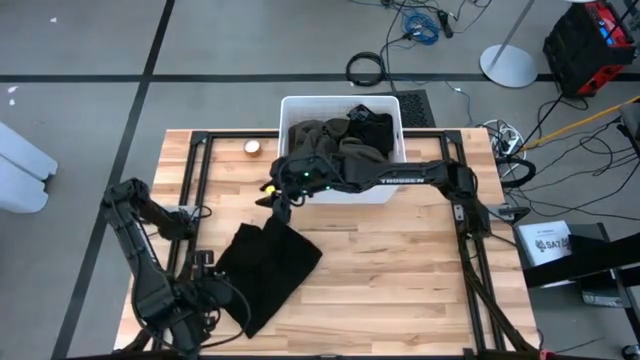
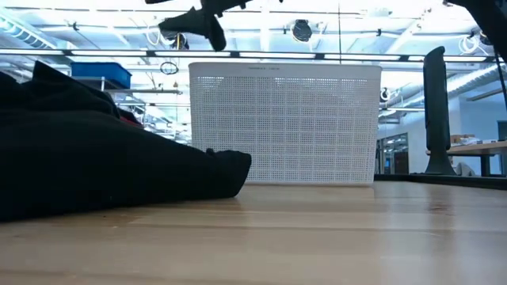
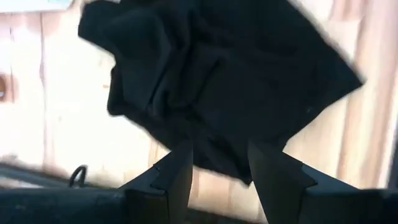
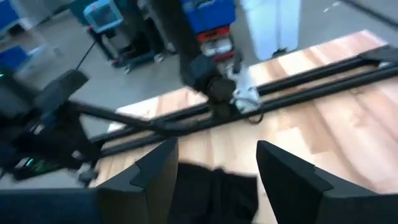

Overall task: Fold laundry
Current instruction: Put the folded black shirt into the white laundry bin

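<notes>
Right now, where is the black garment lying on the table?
In the high view the black garment lies crumpled on the table's left half, in front of the white bin, between the left hand and right hand.

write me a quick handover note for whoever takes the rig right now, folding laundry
Left gripper: open, empty, raised over the table's near left part, just off the black garment.
Right gripper: open, empty, raised above the garment's far end, in front of the white bin.
Things: the black garment lies rumpled on the wooden table, left of centre. More dark laundry sits piled in the bin.
Done: one garment is out of the bin and on the table.
Left: flatten and fold it, then take the rest from the bin.
</notes>
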Action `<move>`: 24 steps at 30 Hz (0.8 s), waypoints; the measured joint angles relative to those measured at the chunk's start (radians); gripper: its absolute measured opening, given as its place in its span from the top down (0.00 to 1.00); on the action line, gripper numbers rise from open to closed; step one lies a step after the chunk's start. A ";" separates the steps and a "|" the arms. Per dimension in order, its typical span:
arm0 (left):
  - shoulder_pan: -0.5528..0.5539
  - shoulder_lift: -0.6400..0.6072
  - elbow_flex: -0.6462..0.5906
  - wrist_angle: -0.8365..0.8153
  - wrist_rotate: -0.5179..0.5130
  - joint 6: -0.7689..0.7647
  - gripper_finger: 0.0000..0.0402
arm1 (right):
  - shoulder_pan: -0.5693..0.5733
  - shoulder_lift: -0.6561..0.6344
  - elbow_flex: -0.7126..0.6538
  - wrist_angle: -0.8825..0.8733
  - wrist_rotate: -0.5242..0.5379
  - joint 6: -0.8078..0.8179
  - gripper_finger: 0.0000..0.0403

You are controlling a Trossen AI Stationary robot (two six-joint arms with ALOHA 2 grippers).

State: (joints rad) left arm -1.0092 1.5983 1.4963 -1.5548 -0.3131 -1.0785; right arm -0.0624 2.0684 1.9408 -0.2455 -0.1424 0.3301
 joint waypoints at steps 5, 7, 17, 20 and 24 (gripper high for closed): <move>-0.030 -0.004 0.000 0.059 -0.062 -0.017 0.59 | 0.026 -0.046 0.000 -0.195 -0.099 -0.031 0.49; -0.036 -0.004 0.000 0.053 -0.082 -0.048 0.59 | 0.047 -0.063 0.000 -0.332 -0.104 -0.048 0.49; -0.039 -0.004 0.000 0.101 -0.168 -0.088 0.59 | 0.255 -0.108 -0.007 -0.794 -0.077 -0.087 0.50; -0.036 -0.004 0.000 0.138 -0.197 -0.113 0.59 | 0.339 -0.123 -0.032 -0.793 -0.012 -0.120 0.50; -0.036 -0.004 0.000 0.176 -0.208 -0.121 0.59 | 0.447 -0.163 -0.143 -0.713 0.107 -0.152 0.50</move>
State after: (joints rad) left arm -1.0447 1.5940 1.4963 -1.3789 -0.5213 -1.1995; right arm 0.3848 1.9051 1.7980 -0.9581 -0.0353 0.1781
